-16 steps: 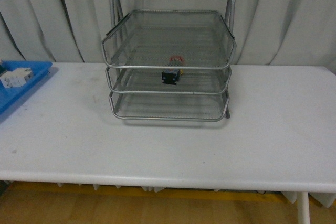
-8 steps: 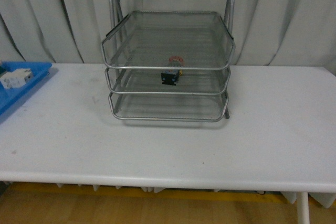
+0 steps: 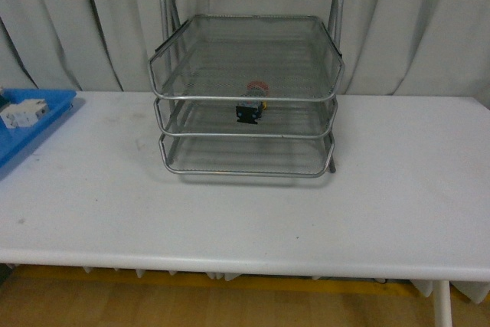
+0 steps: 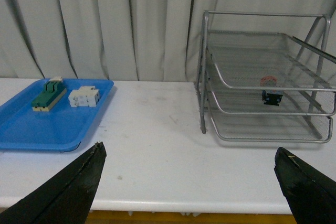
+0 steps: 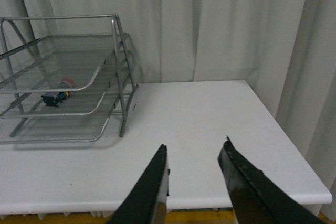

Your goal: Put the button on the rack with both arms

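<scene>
Three tiers: silver wire-mesh letter rack with tubular frame (image 3: 246, 82) stands on the white table (image 3: 245, 204), toward its far edge, in front of pale curtains.
Button: small push-button switch with red round cap and dark blocky body (image 3: 249, 109) sits in the middle tier, near that tier's front rail; blue and yellow bits show on the body.
Button, other views: seen through the mesh from both wrist cameras (image 4: 271, 94) (image 5: 55, 97).
Left gripper: (image 4: 191, 182) black fingers spread wide apart, nothing between them, above the table's near edge.
Right gripper: (image 5: 193, 177) fingers parted by a moderate gap, holding nothing, over bare table beside the rack.
Blue flat plastic tray: (image 4: 31, 129) at the table's left end, well apart from the rack.
Tray contents: green-and-cream switch block (image 4: 49, 94) and white rectangular block (image 4: 84, 97), side by side.
</scene>
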You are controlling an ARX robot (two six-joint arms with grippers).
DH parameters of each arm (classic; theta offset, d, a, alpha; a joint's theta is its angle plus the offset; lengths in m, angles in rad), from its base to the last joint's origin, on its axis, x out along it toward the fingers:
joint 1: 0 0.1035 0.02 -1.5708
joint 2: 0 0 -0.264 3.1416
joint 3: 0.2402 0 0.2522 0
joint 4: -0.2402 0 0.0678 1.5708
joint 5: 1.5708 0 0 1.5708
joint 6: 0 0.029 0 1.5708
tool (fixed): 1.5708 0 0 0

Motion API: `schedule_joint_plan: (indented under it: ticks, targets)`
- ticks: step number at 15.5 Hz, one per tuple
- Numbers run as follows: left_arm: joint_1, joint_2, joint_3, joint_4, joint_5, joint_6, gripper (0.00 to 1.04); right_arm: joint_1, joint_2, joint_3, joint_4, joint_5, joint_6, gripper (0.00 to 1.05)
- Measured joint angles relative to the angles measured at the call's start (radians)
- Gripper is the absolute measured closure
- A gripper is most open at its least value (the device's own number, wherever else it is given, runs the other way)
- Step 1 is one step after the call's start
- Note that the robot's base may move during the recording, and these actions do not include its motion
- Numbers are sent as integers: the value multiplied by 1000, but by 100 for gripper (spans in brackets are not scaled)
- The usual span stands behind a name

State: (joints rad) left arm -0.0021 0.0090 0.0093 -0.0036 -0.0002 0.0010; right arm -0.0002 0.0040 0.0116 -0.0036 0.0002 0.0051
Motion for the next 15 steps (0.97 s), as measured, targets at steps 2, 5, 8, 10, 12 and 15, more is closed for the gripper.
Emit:
schedule_joint_plan:
  ticks: [2,5,8,10,12,15]
  targets:
    - [0,0,0,0,0,0,7,0,0,0,0,0,0,49]
    - [0,0,0,0,0,0,7,0,0,0,0,0,0,12]
    - [0,0,0,0,0,0,7,0,0,0,0,0,0,6]
    - [0,0,0,0,0,0,7,0,0,0,0,0,0,6]
    - [0,0,0,0,0,0,7,0,0,0,0,0,0,6]
    - [0,0,0,0,0,0,7,0,0,0,0,0,0,6]
